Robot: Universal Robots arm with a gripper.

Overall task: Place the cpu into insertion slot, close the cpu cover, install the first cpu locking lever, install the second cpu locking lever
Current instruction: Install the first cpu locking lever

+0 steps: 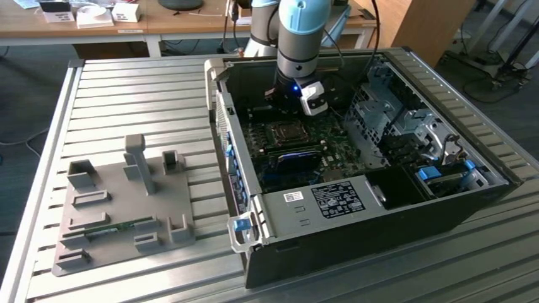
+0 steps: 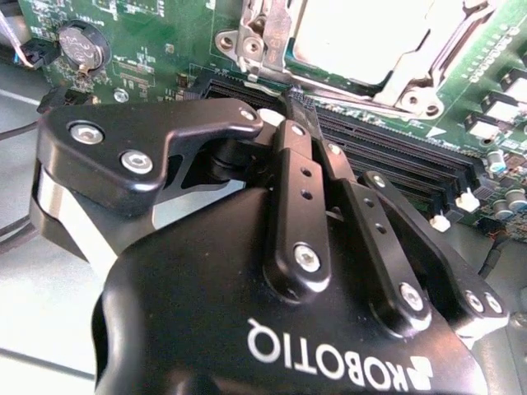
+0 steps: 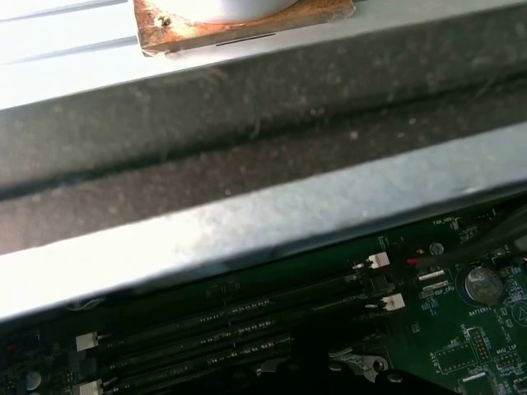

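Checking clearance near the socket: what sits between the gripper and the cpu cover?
In the second wrist view, black memory slots on the green motherboard run between the gripper and the cpu cover.

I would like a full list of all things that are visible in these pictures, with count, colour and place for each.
computer case: one, black, open, on the table at the exterior view's right.
motherboard: one, green, inside the case.
cpu: one, silvery-grey, in the socket under the cover.
cpu cover: one, silver frame, lying over the cpu.
memory slots: several, black, beside the socket.
coin battery: one, silver, on the motherboard.
fixture plate: one, grey, at the exterior view's left on the table.
table: one, ribbed metal, under everything.
desk: one, wooden, behind the table.
arm: one, grey and blue, reaching into the case.
hand: one, black, fingers together, above the memory slots near the socket.
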